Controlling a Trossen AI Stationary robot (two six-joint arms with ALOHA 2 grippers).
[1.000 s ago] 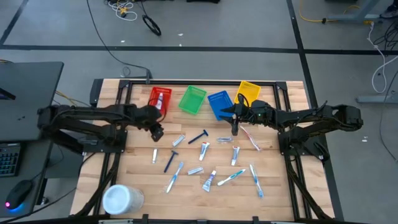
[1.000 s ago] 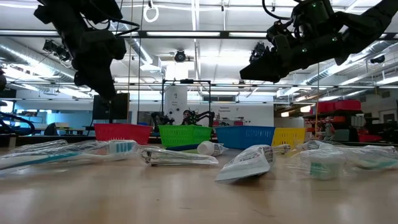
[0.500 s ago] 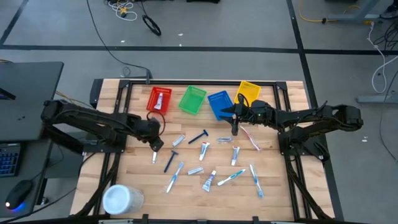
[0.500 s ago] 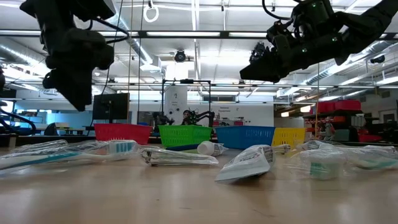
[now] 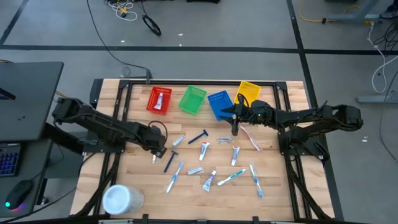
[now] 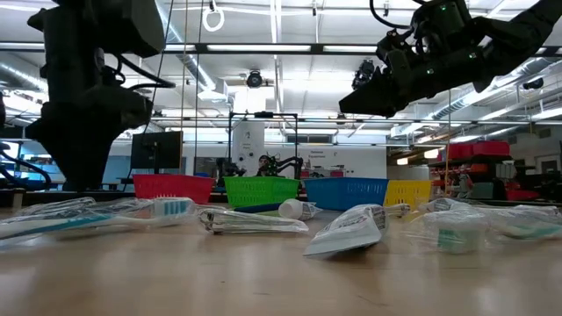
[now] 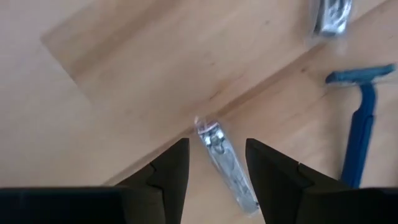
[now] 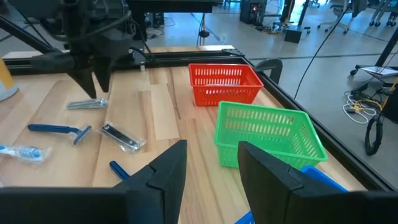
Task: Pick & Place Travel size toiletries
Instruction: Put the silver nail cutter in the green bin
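Wrapped nail clipper (image 7: 224, 163), probably: light, stiff metal in slippery film, lying toward the table's (image 5: 273, 186) left edge, just beside a dark blue razor (image 5: 169, 162). Best pinched across its narrow body at mid-length. Left gripper (image 7: 215, 163) poised directly above it, pointing down, jaws parted partway either side, holding nothing. Right gripper (image 5: 235, 127) hovering near the blue basket (image 5: 219, 103), jaws apart, empty.

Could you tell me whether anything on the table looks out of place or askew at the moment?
The green basket, blue basket and yellow basket sit skewed rather than square in their row, and only the red basket holds an item. The toiletries lie scattered at all angles. Nothing looks spilled or damaged.
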